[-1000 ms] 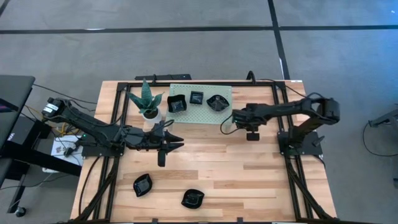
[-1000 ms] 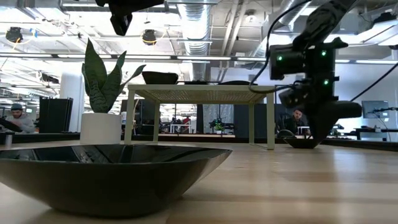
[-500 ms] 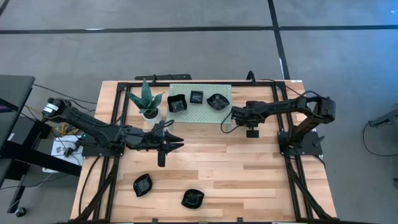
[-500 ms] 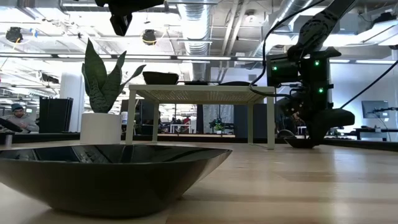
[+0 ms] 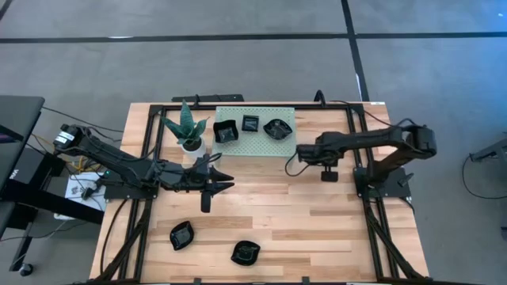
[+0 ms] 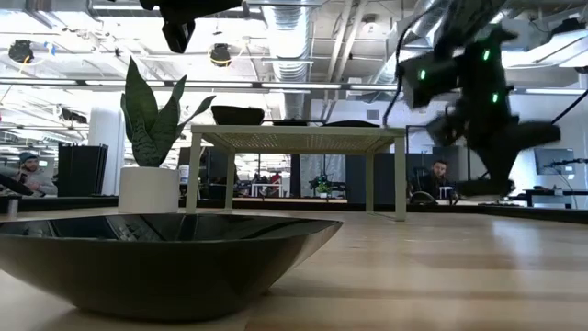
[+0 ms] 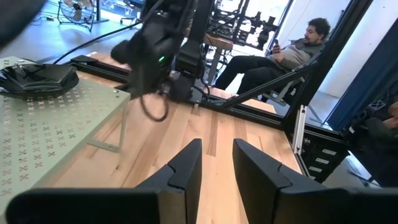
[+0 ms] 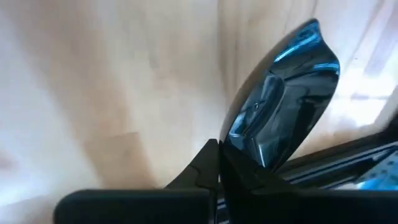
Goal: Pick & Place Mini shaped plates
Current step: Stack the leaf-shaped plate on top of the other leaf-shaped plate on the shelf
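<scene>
- Since the earlier frame, the right gripper (image 8: 217, 163) has lifted off the table beside the green perforated stand (image 5: 255, 143) — fingers pinched on a mini plate's (image 8: 283, 99) rim, carrying it.
- Left gripper (image 7: 216, 163) waits mid-table, parted, empty — three plates sit on the stand.

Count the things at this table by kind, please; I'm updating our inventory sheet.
black dishes: 6 (3 on the green stand at; 2 on the table at; 1 in the right tool)
potted plant: 1
green stand: 1
Total: 8
</scene>
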Available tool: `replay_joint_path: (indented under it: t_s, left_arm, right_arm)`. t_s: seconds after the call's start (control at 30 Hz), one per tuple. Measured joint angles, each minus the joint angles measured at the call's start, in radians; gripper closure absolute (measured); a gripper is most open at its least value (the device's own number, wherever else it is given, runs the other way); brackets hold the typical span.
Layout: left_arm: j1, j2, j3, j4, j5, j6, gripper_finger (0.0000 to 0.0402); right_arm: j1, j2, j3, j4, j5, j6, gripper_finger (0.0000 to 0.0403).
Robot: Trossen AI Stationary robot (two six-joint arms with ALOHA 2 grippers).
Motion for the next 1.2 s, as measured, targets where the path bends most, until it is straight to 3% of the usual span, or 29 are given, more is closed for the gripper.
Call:
replay_joint_path:
  t_s: [0.1, 0.27, 0.5, 0.63, 0.73, 0.83, 1.2]
  left_arm:
    - [0.000, 0.000, 0.000, -0.001, 0.000, 0.000, 0.0309]
    - [0.000, 0.000, 0.000, -0.005, 0.000, 0.000, 0.0309]
    - [0.000, 0.000, 0.000, -0.005, 0.000, 0.000, 0.0309]
    - [0.000, 0.000, 0.000, -0.004, 0.000, 0.000, 0.0309]
    - [0.000, 0.000, 0.000, -0.003, 0.000, 0.000, 0.0309]
    - [0.000, 0.000, 0.000, -0.003, 0.000, 0.000, 0.0309]
    - [0.000, 0.000, 0.000, 0.001, 0.000, 0.003, 0.0309]
  right_arm:
    - [0.061, -0.061, 0.052, -0.055, -0.054, 0.085, 0.0400]
    - [0.151, -0.182, 0.128, -0.002, -0.064, 0.167, 0.0401]
    - [0.196, -0.330, 0.164, 0.251, -0.049, 0.238, 0.0401]
    - [0.186, -0.351, 0.164, 0.418, 0.061, 0.231, 0.0401]
    - [0.188, -0.335, 0.164, 0.554, 0.164, 0.151, 0.0402]
    - [0.190, -0.290, 0.167, 0.645, 0.197, 0.124, 0.0402]
    - [0.114, 0.018, 0.487, 0.295, 0.199, 0.182, 0.0403]
